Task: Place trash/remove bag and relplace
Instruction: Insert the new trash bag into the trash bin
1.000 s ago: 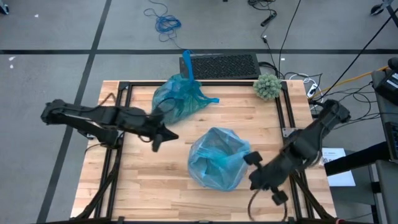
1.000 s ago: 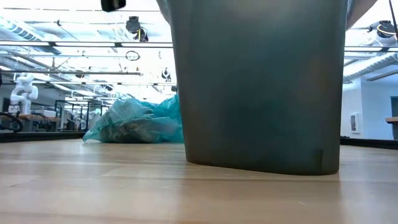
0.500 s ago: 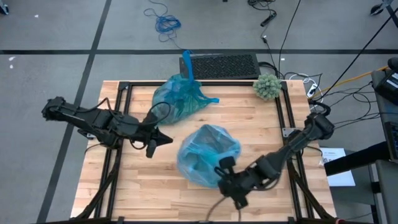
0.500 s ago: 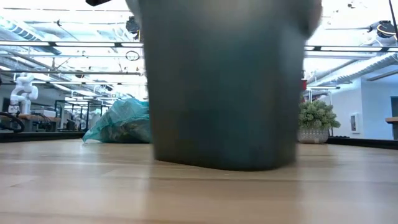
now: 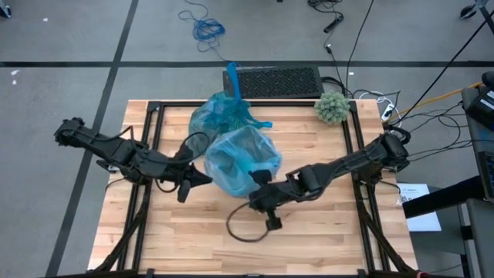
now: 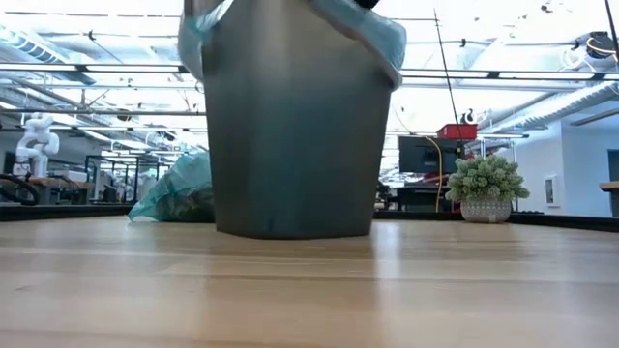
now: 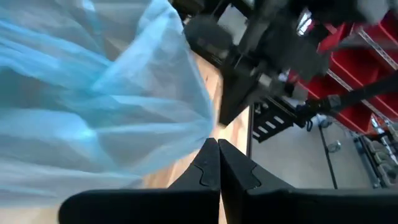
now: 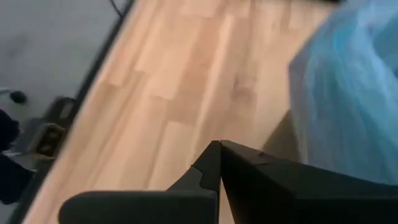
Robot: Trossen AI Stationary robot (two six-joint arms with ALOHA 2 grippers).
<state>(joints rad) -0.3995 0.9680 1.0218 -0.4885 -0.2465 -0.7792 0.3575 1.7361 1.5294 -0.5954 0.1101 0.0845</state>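
A: Where is the bin seen?

B: A grey trash bin (image 5: 241,161), lined with a light blue bag (image 6: 372,29), is seen standing upright near the middle of the wooden table (image 5: 309,247). The bag's edge is draped over the rim in the low view.

A: And the filled bag?

B: A tied teal bag (image 5: 220,117) is seen lying on the table just behind the bin, toward the far edge. Crumpled trash (image 6: 198,200) is faintly made out through its plastic in the low view.

A: How is the left end effector (image 5: 202,178) placed?

B: It is held just beside the bin's left side, with its fingers (image 7: 205,171) pressed together on nothing.

A: And the right end effector (image 5: 255,193)?

B: It is positioned at the bin's near right side, with fingers (image 8: 208,168) likewise pressed together and empty.

A: Is anything else noted?

B: A potted green plant (image 5: 332,106) is seen at the far right corner, and a dark keyboard (image 5: 272,80) beyond the table's far edge.
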